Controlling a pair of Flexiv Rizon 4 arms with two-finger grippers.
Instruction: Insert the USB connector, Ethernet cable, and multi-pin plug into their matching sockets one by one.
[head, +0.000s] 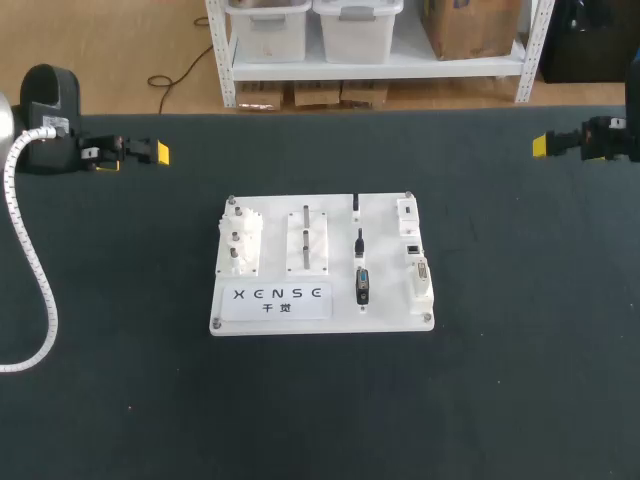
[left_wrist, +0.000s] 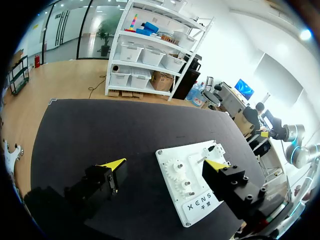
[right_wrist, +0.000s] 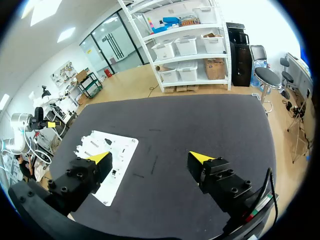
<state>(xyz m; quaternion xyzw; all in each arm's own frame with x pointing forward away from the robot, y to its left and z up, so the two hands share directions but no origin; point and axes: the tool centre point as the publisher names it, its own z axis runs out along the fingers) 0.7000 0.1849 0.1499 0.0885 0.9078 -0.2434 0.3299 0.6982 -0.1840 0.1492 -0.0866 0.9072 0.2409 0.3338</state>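
The left hand (left_wrist: 167, 163) and right hand (right_wrist: 150, 157), both spread empty near the upper corners, may grip the small black plugs (head: 362, 285) on the white rectangular board (head: 385, 318) askew, jamming the sockets (head: 416, 255).

the left end effector (left_wrist: 165, 164) hangs wide open above the dark tabletop (left_wrist: 100, 130), white gear board (left_wrist: 192, 182) just ahead.

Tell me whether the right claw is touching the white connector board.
Apart. The head view shows the right claw far off to the right, with bare black table between it and the white connector board.
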